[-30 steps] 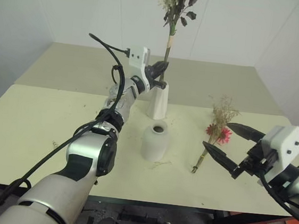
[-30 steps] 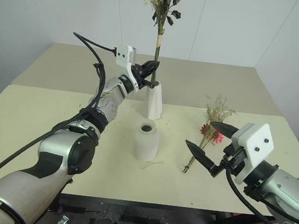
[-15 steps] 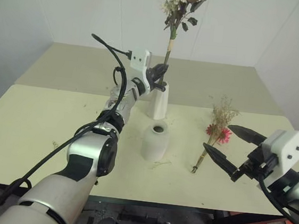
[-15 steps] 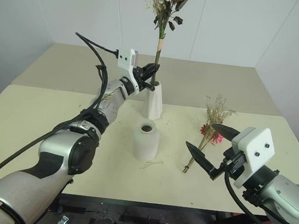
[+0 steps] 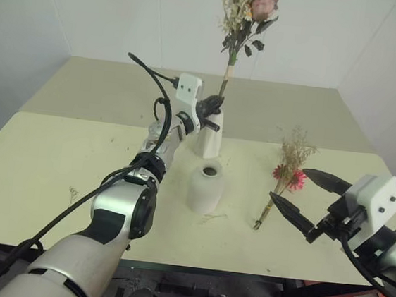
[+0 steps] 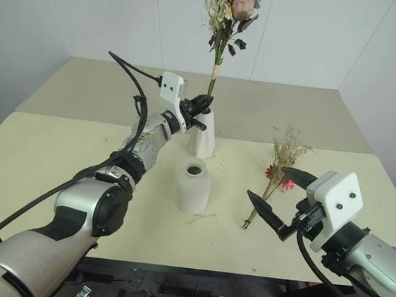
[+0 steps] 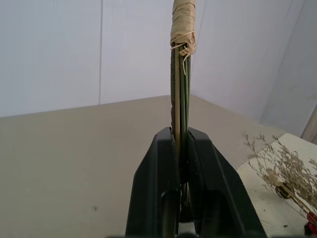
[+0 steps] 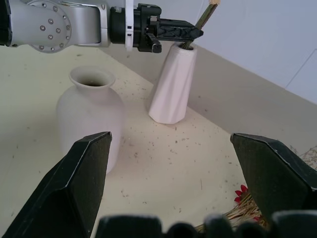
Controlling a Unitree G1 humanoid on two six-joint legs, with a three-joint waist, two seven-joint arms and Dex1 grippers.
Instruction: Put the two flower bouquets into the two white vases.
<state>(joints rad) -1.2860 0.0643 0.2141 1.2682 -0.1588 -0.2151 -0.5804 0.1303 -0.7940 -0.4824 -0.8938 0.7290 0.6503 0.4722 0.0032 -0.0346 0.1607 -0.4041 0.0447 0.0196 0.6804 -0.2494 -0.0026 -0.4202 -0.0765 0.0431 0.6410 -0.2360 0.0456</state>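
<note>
Left tool: the left tool [image 5: 215,106] is squeezed tight on the green stems of the rose bunch [image 5: 249,15], just above the mouth of the tall vase [image 5: 209,137].
Rose bunch: its stems stand almost straight up, tipped a little to the right, and the bottom ends go into the tall vase at the far middle of the tabletop [image 5: 54,169]. In the right wrist view the stems are inside the mouth.
Right tool: the right tool [image 5: 307,199] is open wide and holds nothing. It hangs over the near right side of the tabletop.
Daisy bunch: the thin daisy bunch [image 5: 284,173] lies flat on the tabletop at the right, just to the left of the right tool.
Short vase: the short vase [image 5: 204,186] stands in front of the tall vase with nothing in it.
What could go wrong: the rose bunch is tall and heavy on top. If the left tool lets go too soon, I think the bunch may lean over and tip the slim vase. A push to the side could knock the tall vase too.
Another risk: the right tool could brush the daisy bunch and push it away.
What changed: the rose bunch sits lower than it did a second ago, so the flowers show more fully. The right tool is in about the same place.
</note>
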